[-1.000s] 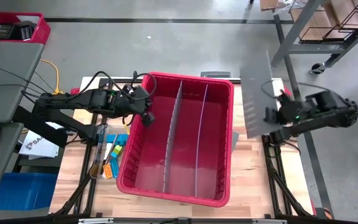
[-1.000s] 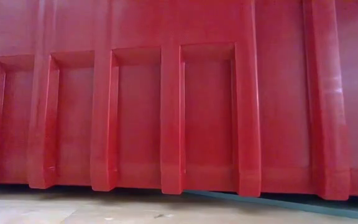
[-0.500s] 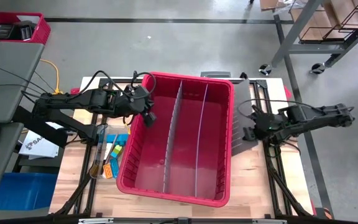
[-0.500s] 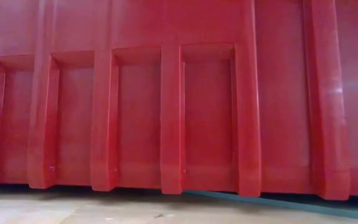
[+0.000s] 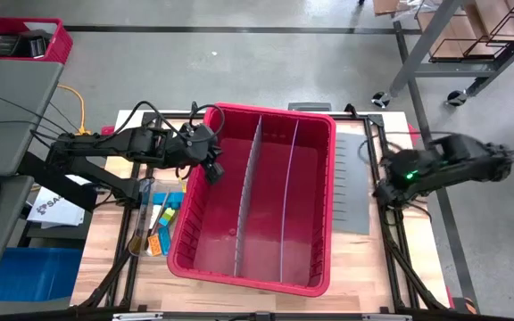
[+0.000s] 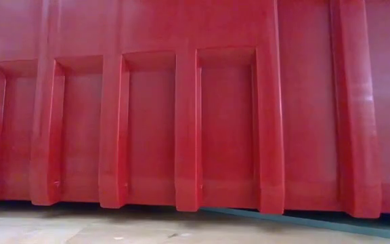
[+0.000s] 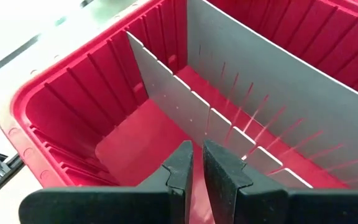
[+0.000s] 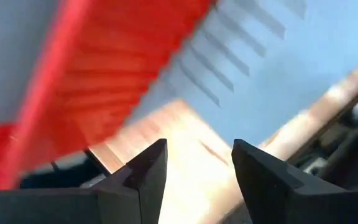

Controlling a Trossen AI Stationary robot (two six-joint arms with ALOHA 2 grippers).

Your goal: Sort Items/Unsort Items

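Sorting items (image 5: 157, 227) — small coloured blocks, thin dark sticks — lie clustered in a clear plastic tray just left of the red bin (image 5: 324, 125), outside it; prob. light, stiff, blocks best pinched across flat sides, sticks mid-shaft; left gripper (image 5: 214, 169), fingers (image 7: 219, 171) clenched on nothing, hangs over bin's left compartment; right gripper (image 8: 194, 163), fingers released, empty, near grey divider panel (image 5: 353, 183) lying flat beside bin.

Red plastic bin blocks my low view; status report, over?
Left hand shut over red plastic bin rim. Right hand open, empty. Small coloured items left of bin. Grey slotted divider panel flat on table.
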